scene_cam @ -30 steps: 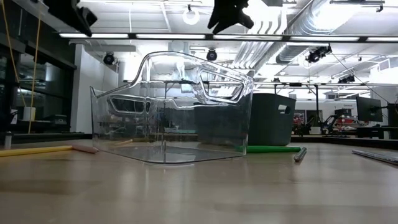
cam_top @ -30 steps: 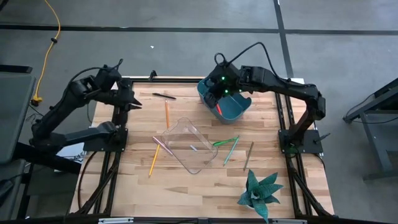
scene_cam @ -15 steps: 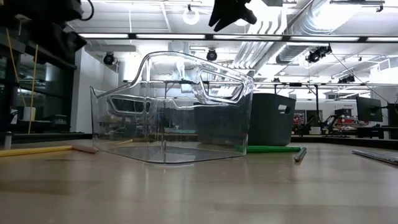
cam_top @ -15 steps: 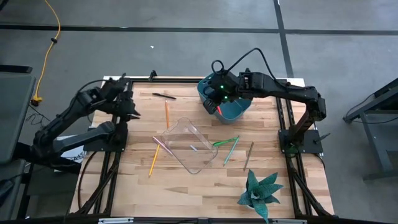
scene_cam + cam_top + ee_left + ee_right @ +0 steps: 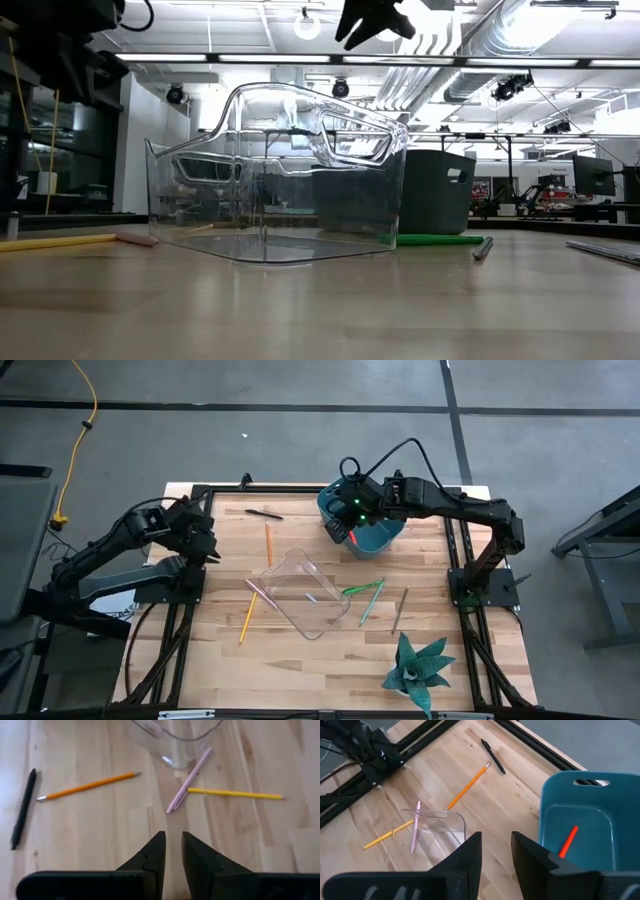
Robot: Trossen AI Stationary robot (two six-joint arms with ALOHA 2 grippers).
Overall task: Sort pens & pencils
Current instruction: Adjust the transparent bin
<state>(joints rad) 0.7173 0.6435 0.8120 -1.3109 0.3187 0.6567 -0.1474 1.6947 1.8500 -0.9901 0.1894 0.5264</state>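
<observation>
Now, table: we see a wooden table [image 5: 310,660] with both arms above its far half.
Right gripper: the right gripper [image 5: 343,520] hangs over the near-left edge of the teal bin [image 5: 385,532], at about 1 o'clock from the table centre; its fingers [image 5: 465,857] stand apart with a clear gap and grasp nothing.
Left gripper: the left gripper [image 5: 212,548] is above the left edge of the table, at about 10 o'clock; its fingers [image 5: 152,857] are nearly together, only a thin gap between them, and nothing is between them.
Pens: a red-orange pen [image 5: 568,841] lies inside the teal bin; a black pen [image 5: 264,514] lies at 11 o'clock near the far edge; two green pens [image 5: 366,592] lie just right of the clear bin, at about 3 o'clock; a dark grey pen [image 5: 399,609] lies farther right, at about 4 o'clock.
Pencils: an orange pencil [image 5: 268,543] lies at 11 o'clock between the black pen and the clear bin; a yellow pencil [image 5: 247,617] lies at 8 o'clock, left of the clear bin.
Pink stick: a pink stick [image 5: 259,593] lies just beside the left corner of the clear bin and close to the yellow pencil.
Clear bin: the clear bin [image 5: 303,593] stands at the table centre; we cannot tell what the small item inside it is.
Plant: a green plant [image 5: 415,668] stands at 5 o'clock near the front edge.
</observation>
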